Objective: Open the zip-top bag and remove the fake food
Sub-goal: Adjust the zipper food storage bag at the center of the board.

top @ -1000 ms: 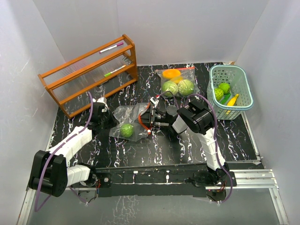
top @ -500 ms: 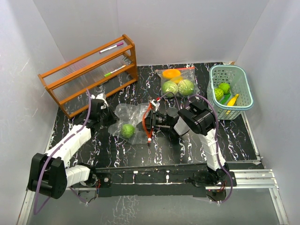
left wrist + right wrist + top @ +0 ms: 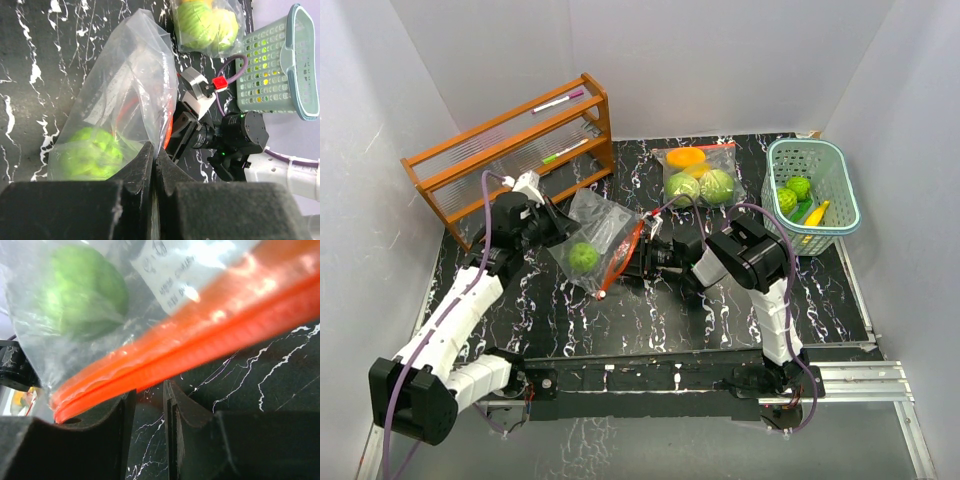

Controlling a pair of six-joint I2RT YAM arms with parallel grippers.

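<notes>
The clear zip-top bag [image 3: 598,228] hangs tilted above the table, and my left gripper [image 3: 548,222] is shut on its clear plastic edge [image 3: 150,125]. One round green piece of fake food [image 3: 583,256] sits low inside it [image 3: 92,152]. The bag's orange zip strip [image 3: 623,262] runs slantwise right in front of my right gripper [image 3: 642,258]. In the right wrist view the strip [image 3: 200,345] crosses just beyond the fingertips. The right gripper [image 3: 149,390] has narrow jaws with bare table showing in the gap. The green piece [image 3: 82,290] lies behind the strip.
A second closed bag [image 3: 700,172] with orange pieces and two pale-green balls lies at the back. A pale-teal basket [image 3: 772,165] at the back right holds green pieces and a banana [image 3: 815,215]. A wooden rack [image 3: 510,155] stands at the back left.
My left gripper has lifted the bag up and back to the left, so it hangs off the table. My right gripper's jaws have narrowed from wide open, close to the zip strip.
</notes>
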